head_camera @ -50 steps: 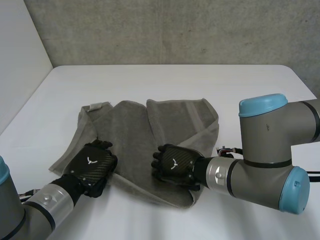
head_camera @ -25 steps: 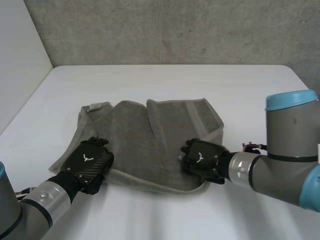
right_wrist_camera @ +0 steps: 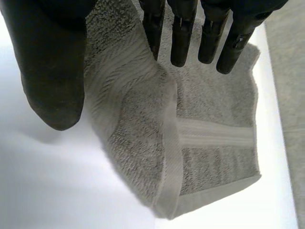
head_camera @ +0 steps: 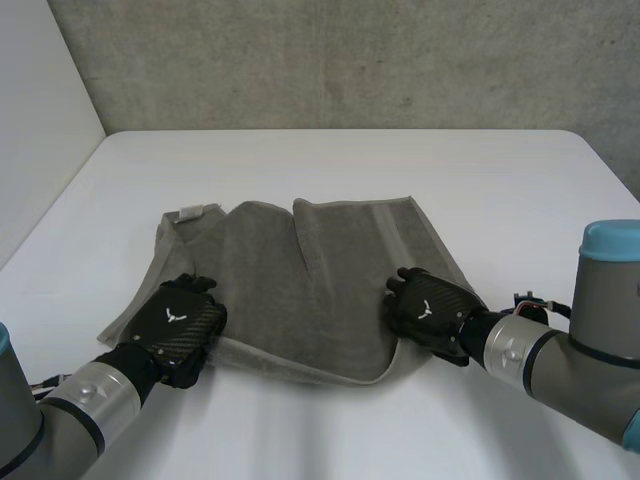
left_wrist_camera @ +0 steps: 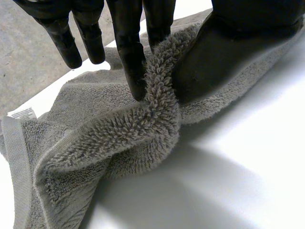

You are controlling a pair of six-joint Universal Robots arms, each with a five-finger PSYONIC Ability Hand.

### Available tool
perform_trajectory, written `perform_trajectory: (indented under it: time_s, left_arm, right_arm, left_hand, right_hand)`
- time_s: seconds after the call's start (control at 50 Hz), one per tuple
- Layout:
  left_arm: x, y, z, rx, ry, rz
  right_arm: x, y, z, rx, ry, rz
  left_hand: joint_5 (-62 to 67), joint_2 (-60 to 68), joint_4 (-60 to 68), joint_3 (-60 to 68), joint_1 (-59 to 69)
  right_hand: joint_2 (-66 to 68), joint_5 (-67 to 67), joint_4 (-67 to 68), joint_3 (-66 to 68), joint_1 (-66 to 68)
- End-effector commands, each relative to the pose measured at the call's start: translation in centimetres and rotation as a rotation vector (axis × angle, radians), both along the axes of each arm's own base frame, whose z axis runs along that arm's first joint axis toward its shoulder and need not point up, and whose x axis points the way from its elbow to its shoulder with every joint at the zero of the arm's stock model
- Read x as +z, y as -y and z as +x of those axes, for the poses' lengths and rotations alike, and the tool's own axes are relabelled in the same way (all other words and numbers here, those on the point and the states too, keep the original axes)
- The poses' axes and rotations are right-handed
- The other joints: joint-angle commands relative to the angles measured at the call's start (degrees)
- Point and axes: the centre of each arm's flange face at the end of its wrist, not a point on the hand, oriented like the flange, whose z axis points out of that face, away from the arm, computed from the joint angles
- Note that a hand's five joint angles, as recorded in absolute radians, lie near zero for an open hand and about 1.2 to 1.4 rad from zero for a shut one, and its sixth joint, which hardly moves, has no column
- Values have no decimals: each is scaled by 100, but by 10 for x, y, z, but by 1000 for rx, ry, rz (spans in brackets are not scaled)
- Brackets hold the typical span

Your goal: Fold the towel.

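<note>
A grey towel [head_camera: 300, 290] lies rumpled on the middle of the white table [head_camera: 350, 160], with one flap folded over near its centre. My left hand [head_camera: 178, 322] rests on the towel's near left edge. In the left wrist view its fingers [left_wrist_camera: 129, 52] and thumb pinch a raised ridge of towel [left_wrist_camera: 119, 138]. My right hand [head_camera: 432, 308] sits at the towel's near right corner. In the right wrist view its fingers [right_wrist_camera: 183, 33] are straight and its thumb [right_wrist_camera: 47, 67] stands apart, the towel's hemmed corner [right_wrist_camera: 200, 143] lying loose below them.
A white label [head_camera: 192, 211] sticks out at the towel's far left corner. A grey concrete wall [head_camera: 350, 60] stands behind the table. The table's left edge [head_camera: 40, 230] runs close to my left arm.
My right hand has slid rightward from the towel's middle to its near right corner, and the right side of the towel has spread out with it. The left hand has barely moved.
</note>
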Motion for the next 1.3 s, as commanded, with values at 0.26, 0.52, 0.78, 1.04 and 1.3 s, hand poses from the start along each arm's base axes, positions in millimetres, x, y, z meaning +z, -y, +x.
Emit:
perform_trajectory:
  time_s: [0.26, 0.52, 0.78, 1.04, 1.3]
  left_arm:
    - [0, 0, 0, 2, 0, -2]
    - [1, 2, 1, 8, -1, -3]
    - [1, 6, 4, 26, 1, -5]
    - [0, 19, 12, 74, 0, -5]
    - [-2, 29, 19, 124, 11, -2]
  right_arm:
    - [6, -3, 7, 25, 104, 63]
    - [0, -17, -10, -43, 123, 379]
    - [2, -5, -23, -82, 164, 385]
    - [9, 29, -44, -254, 316, 380]
    - [24, 43, -56, -341, 400, 370]
  left_hand:
    - [321, 281, -336, -295, 583]
    - [321, 281, -336, -295, 583]
    - [321, 281, -336, -295, 583]
    - [-2066, -2105, -336, -295, -1803]
    - [-4791, -4830, -336, -295, -4528]
  right_hand:
    - [5194, 5325, -437, -248, 5261]
    - [2508, 2640, -437, -248, 2575]
    - [5166, 5298, -437, -248, 5233]
    - [5194, 5325, -437, -248, 5261]
    - [5194, 5325, -437, -248, 5261]
